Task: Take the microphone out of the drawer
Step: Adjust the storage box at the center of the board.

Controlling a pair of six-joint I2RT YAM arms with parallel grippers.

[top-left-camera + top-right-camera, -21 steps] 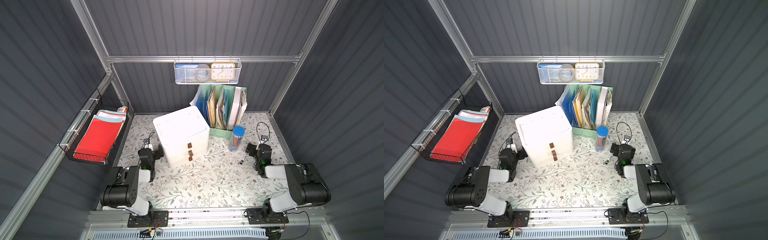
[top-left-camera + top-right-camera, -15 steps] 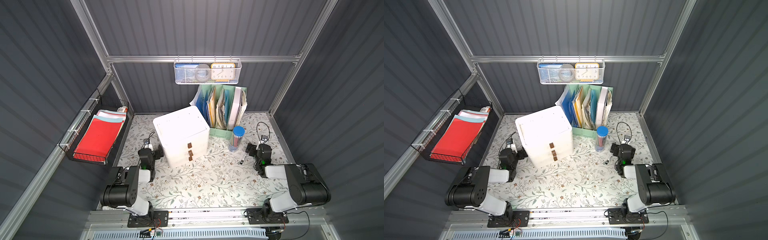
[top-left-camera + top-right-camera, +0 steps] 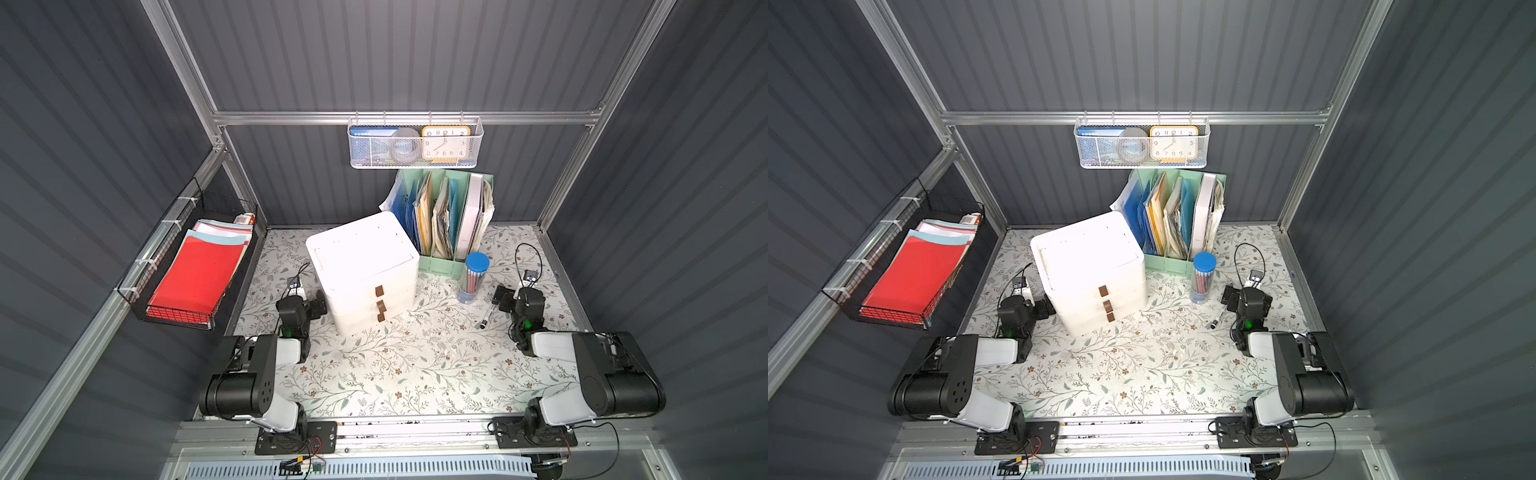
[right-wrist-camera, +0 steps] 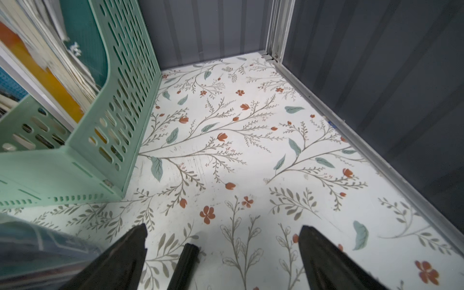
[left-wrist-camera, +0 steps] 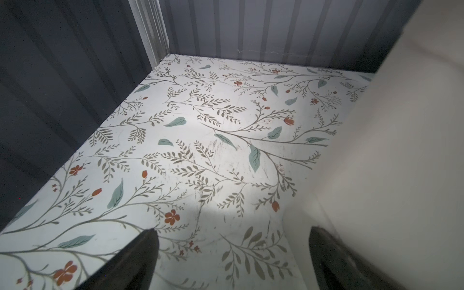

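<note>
The flower-patterned table (image 3: 415,374) fills the floor of the grey booth, with both arms folded low at its near edge. A white drawer unit (image 3: 361,257) stands left of centre, turned at an angle, its three drawers all pushed in; three brown handles (image 3: 379,291) sit one above another on its front. The microphone cannot be seen, and which drawer holds it cannot be told. Behind the unit a green file organiser (image 3: 440,268) stands packed with folders and papers. A black wire basket (image 3: 183,318) on the left wall carries red and pale sheets, and a white mesh basket (image 3: 415,163) on the back rail holds a yellow clock (image 3: 445,143). A clear pencil tube (image 3: 473,274) with a blue lid stands upright just in front of the organiser. The left gripper (image 5: 232,233) hovers low beside the unit's left wall, jaws spread wide and empty, one finger close against the white side. The right gripper (image 4: 223,227) is likewise spread wide over bare table, holding nothing. A dark marker (image 3: 486,318) lies on the table just beside it
</note>
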